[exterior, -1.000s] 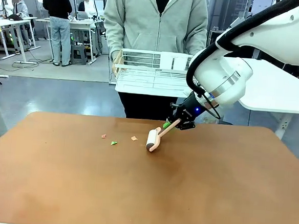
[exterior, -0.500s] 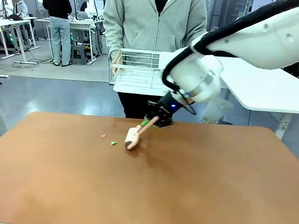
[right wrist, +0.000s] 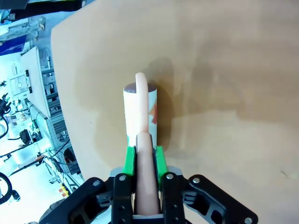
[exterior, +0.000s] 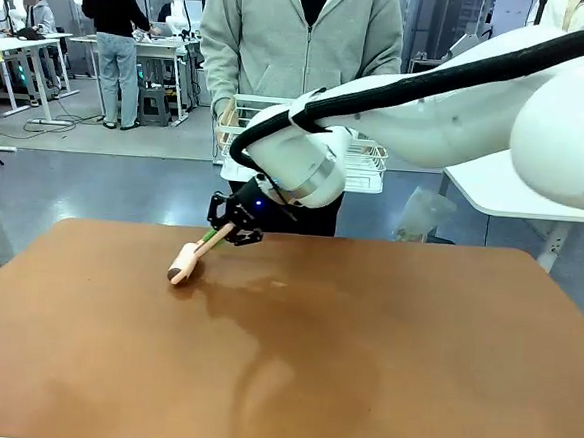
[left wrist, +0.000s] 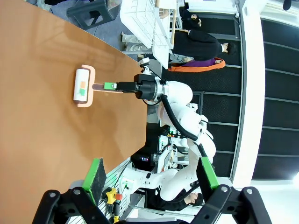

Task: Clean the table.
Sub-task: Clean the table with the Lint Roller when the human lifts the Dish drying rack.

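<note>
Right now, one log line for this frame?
right pincer: shut on roller | roller: on table, scraps stuck to it | left pincer: open, empty, above table

Right gripper (exterior: 222, 236) rolled the lint roller (exterior: 181, 266) leftward, apparently lifting the scraps (left wrist: 82, 89).

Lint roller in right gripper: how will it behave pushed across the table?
Probably rolls freely: the lint roller has a cylindrical head lying on the table. Likely stiff and light: its thin handle looks straight in the right gripper. Surface seems tacky; scraps cling to it.

Bright overhead light, soft shadows, sharp focus.
</note>
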You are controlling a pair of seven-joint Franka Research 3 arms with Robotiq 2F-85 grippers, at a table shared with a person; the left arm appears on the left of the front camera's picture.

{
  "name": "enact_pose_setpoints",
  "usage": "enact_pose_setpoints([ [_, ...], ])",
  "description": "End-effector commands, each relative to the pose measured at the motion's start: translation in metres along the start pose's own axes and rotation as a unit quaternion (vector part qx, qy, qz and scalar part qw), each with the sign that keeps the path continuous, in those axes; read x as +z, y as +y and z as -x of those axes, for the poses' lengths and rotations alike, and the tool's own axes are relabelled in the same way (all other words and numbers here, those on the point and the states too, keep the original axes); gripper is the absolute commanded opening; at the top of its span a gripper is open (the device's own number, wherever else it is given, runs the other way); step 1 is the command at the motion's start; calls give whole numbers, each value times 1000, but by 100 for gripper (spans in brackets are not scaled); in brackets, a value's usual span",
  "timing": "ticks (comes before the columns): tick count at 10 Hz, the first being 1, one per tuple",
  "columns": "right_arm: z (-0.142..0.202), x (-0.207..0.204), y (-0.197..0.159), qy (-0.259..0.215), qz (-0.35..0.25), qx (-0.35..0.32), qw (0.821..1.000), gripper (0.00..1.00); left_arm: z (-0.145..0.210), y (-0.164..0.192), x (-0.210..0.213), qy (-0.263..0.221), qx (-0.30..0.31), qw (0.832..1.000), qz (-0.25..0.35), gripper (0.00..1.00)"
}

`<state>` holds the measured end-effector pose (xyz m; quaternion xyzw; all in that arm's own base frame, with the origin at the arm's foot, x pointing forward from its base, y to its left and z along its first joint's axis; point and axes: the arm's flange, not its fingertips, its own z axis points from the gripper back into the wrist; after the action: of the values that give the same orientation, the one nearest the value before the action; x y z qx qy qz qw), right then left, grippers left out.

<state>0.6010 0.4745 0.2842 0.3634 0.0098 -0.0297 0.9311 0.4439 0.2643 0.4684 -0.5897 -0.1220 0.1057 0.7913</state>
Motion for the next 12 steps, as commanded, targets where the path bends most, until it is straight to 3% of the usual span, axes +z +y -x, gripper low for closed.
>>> enact_pose_setpoints([
  [1,22,-40,-11,75,42,-8,996,21,3,1,3,4,-5,1000,-1,100],
  [4,25,-10,-4,47,31,11,998,21,3,1,3,4,-5,1000,-1,100],
  [7,49,87,1,31,5,50,998,21,3,1,3,4,-5,1000,-1,100],
  [9,86,153,-7,4,97,85,992,21,3,1,3,4,-5,1000,-1,100],
  [11,105,212,-33,9,230,84,969,21,3,1,3,4,-5,1000,-1,100],
  [12,114,250,-48,-13,281,100,954,21,3,1,3,4,-5,1000,-1,100],
])
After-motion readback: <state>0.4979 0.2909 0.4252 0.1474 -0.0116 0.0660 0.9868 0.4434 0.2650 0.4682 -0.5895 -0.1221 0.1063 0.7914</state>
